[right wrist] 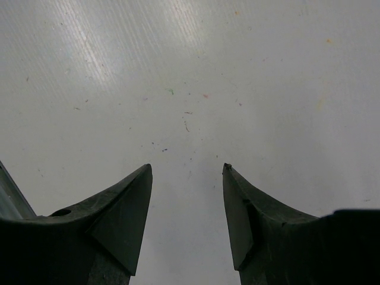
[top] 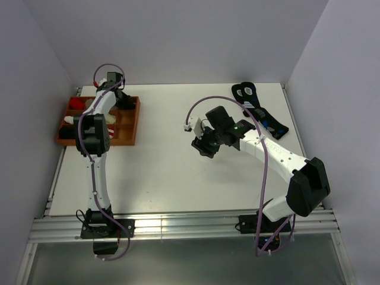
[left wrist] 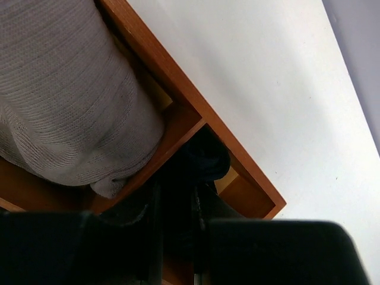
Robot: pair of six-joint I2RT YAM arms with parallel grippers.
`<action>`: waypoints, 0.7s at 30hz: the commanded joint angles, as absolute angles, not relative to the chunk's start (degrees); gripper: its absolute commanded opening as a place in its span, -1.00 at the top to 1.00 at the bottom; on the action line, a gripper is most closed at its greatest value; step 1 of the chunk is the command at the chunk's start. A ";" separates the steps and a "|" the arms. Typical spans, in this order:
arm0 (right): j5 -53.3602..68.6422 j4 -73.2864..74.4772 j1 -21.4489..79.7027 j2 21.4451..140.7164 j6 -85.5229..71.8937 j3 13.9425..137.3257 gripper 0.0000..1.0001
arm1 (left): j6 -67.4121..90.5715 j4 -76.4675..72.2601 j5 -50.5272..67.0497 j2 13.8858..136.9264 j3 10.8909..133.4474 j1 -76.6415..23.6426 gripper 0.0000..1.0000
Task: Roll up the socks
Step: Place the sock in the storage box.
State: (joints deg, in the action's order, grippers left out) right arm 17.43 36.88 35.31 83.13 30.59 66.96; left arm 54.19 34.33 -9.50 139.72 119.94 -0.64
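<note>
My left gripper (top: 123, 100) is down in the far right compartment of the wooden tray (top: 135, 122). In the left wrist view its jaws (left wrist: 177, 196) stand close together with the black sock (left wrist: 205, 157) pinched between them, bunched inside that compartment. A red-and-white piece, apparently the striped sock (top: 75, 104), lies in the tray's front middle compartment. My right gripper (top: 200, 148) hovers over the bare middle of the table. It is open and empty, and its wrist view (right wrist: 187, 169) shows only table between the fingers.
A large grey sock bundle (left wrist: 65, 95) fills the compartment beside the black sock, past a wooden divider (left wrist: 178, 127). Dark socks with white rings and blue marks (top: 256, 108) lie at the back right. Walls close the table on three sides.
</note>
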 commanded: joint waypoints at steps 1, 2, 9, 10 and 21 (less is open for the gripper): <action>17.93 36.74 34.89 82.62 31.11 66.27 -0.16 | 52.20 41.40 -12.31 141.16 114.35 0.70 0.84; 18.02 36.74 34.89 82.62 31.20 66.27 -0.16 | 52.47 41.14 -11.78 140.80 114.52 0.62 0.69; 17.67 37.00 34.98 82.35 31.11 66.36 -0.15 | 52.56 38.58 -8.44 137.46 116.45 0.61 0.31; 17.67 37.00 34.89 82.44 31.11 66.44 -0.15 | 52.56 38.67 -8.44 137.03 117.24 0.53 0.28; 17.32 37.00 34.89 82.97 31.46 67.32 -0.14 | 52.12 39.29 -8.26 133.77 118.65 0.53 0.09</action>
